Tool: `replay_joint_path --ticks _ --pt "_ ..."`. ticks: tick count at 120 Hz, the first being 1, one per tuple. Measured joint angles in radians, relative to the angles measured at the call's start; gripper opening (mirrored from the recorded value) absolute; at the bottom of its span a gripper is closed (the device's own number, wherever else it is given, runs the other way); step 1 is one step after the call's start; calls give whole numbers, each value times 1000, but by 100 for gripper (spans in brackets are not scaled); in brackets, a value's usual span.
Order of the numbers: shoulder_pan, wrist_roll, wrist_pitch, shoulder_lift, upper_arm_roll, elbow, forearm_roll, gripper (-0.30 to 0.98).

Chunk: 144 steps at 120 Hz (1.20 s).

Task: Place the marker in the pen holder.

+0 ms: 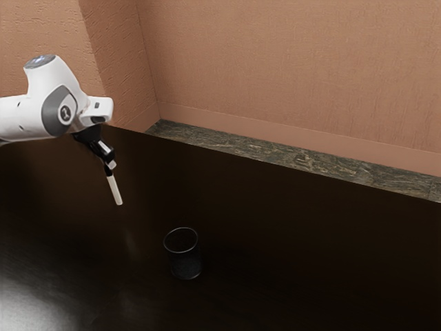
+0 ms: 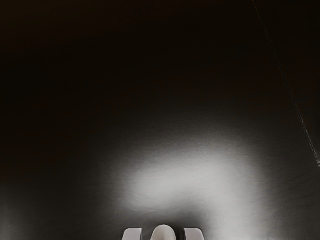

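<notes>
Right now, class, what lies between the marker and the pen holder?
In the exterior view, bare dark table spans the stretch from below the marker to the pen holder.

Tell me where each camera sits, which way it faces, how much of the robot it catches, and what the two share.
Exterior view: beside the arm and above the table, angled down across it toward the wall; the white arm enters from the exterior view's left, its gripper holding the marker; the pen holder stands below.
Wrist view: on the hand, looking past the fingertips toward the glossy tabletop.
Shared: table, marker, gripper fingertips.
</notes>
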Motion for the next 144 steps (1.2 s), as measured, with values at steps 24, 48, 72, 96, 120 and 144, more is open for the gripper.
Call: replay_joint_path --ticks 24,48,72,96,120,144 --pt "-46 -3 -12 -78 -1 -14 3 -1" --pt "-125 -6 -24 -136 -7 -23 4 -1" --pt "-185 -16 -33 -165 -43 -31 3 -1" --pt "-197 -37 -40 -206 -111 -71 3 -1" --pt "-206 -68 -43 -238 -168 -105 20 -1" --pt "-206 -104 -44 -269 -214 -160 22 -1"
